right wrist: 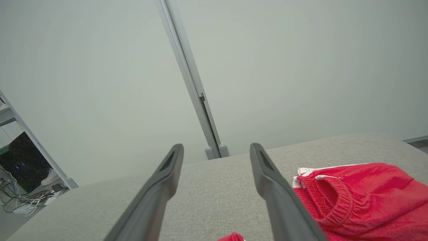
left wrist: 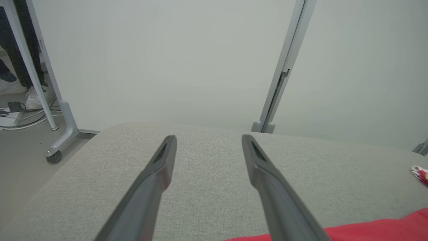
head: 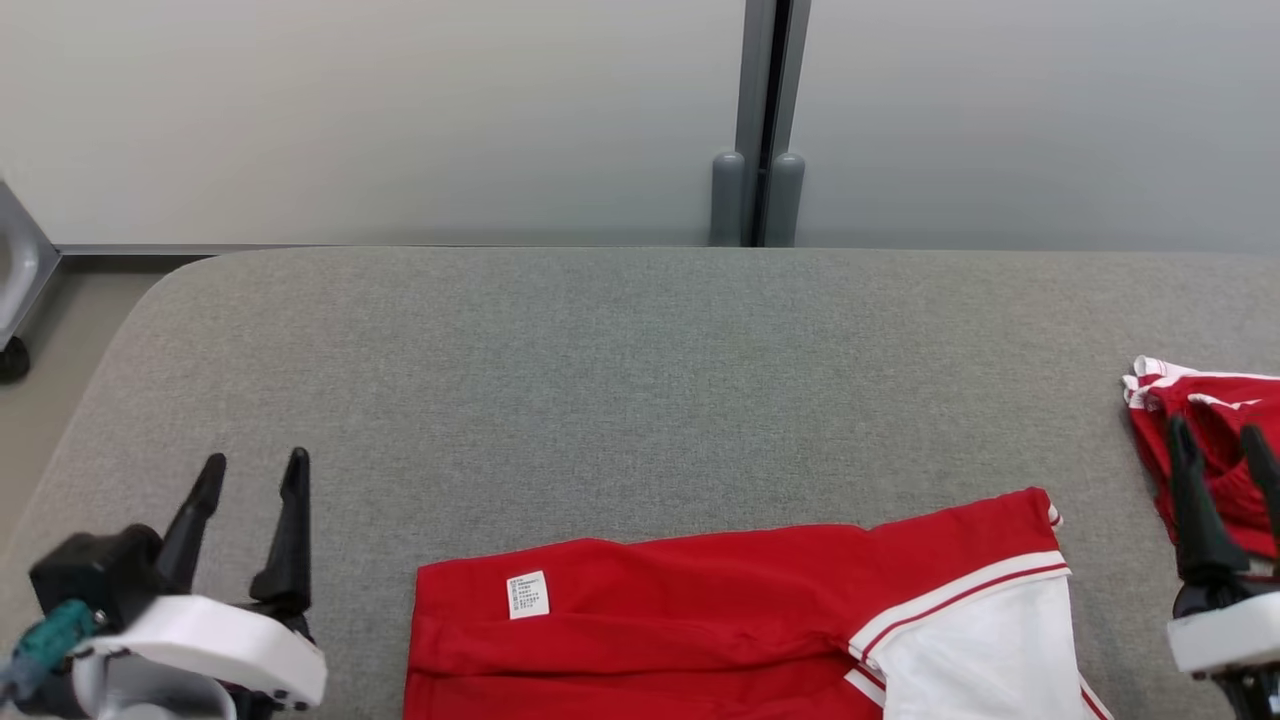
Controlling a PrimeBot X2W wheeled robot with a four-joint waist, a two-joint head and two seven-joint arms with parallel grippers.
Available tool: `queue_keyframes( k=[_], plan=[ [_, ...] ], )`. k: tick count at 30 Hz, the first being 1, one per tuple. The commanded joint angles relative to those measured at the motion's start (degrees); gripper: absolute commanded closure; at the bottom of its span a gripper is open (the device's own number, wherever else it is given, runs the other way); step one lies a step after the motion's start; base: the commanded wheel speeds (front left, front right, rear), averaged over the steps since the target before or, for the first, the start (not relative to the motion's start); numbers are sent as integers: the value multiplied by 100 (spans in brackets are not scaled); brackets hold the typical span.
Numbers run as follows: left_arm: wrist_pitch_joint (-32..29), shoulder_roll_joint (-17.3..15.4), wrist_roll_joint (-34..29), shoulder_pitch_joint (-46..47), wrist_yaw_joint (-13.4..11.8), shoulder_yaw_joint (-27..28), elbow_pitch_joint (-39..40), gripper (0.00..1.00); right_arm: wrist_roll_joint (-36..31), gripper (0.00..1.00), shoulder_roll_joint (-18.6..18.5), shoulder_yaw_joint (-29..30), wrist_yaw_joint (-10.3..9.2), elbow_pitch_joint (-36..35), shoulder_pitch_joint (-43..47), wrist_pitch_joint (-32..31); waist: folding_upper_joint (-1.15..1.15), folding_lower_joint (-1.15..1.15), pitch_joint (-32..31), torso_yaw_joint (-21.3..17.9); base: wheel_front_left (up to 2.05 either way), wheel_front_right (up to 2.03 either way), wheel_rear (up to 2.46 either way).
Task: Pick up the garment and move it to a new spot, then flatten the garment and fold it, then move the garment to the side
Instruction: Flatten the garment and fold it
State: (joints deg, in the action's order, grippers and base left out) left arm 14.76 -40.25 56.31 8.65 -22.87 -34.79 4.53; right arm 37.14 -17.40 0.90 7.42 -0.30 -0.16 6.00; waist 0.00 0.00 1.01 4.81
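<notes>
The garment (head: pixel 700 620) runs off the bottom edge; its label (head: pixel 528 595) print is too small to read.

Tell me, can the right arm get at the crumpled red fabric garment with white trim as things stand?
Probably yes. The right gripper is open and empty, and the crumpled red fabric garment with white trim lies close by its fingers on the grey padded table, nothing between them.
</notes>
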Motion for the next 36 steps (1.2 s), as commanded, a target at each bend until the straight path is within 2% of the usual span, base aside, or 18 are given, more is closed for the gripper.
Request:
queue_keyframes(
  k=[1,5,8,11,15,20,26,33,34,35,36],
  plan=[
    [38,170,-234,-178,-116,161,88,0,-147,0,75,22,14,125,121,129,0,0,-24,39,0,0,0],
    [44,779,-1064,-616,-284,566,202,0,-271,0,290,2,13,565,300,216,0,0,-62,89,0,0,0],
    [46,1148,-1418,-823,-108,818,181,0,-233,0,356,-118,13,876,368,139,0,0,-63,117,0,0,0],
    [46,1368,-1711,-932,118,980,122,0,-155,0,317,-234,13,1198,308,-35,0,0,-57,109,0,0,0],
    [46,1557,-2044,-1004,288,1245,73,0,-151,0,185,-487,14,1685,153,-421,0,0,-65,90,0,0,0],
    [47,1748,-2199,-1092,487,1406,-48,0,-34,0,196,-673,13,2204,-54,-771,0,0,-60,83,0,0,0],
    [47,1956,-2336,-1067,769,1529,-235,0,357,0,364,-886,13,3048,-352,-1443,0,0,-32,160,0,0,0],
    [47,2086,-2417,-1014,947,1540,-417,0,992,0,566,-1202,15,3532,-487,-2377,0,0,-51,252,0,0,0],
    [47,2101,-2427,-1018,971,1535,-443,0,1027,2,583,-1261,15,3591,-499,-2525,0,0,-61,259,0,0,0],
    [47,2118,-2439,-1023,982,1530,-464,0,1068,41,604,-1306,15,3623,-519,-2613,0,0,-69,268,0,0,0],
    [47,2131,-2450,-1021,997,1526,-483,0,1085,58,617,-1320,16,3627,-561,-2635,0,0,-74,279,0,0,0]
  ],
)
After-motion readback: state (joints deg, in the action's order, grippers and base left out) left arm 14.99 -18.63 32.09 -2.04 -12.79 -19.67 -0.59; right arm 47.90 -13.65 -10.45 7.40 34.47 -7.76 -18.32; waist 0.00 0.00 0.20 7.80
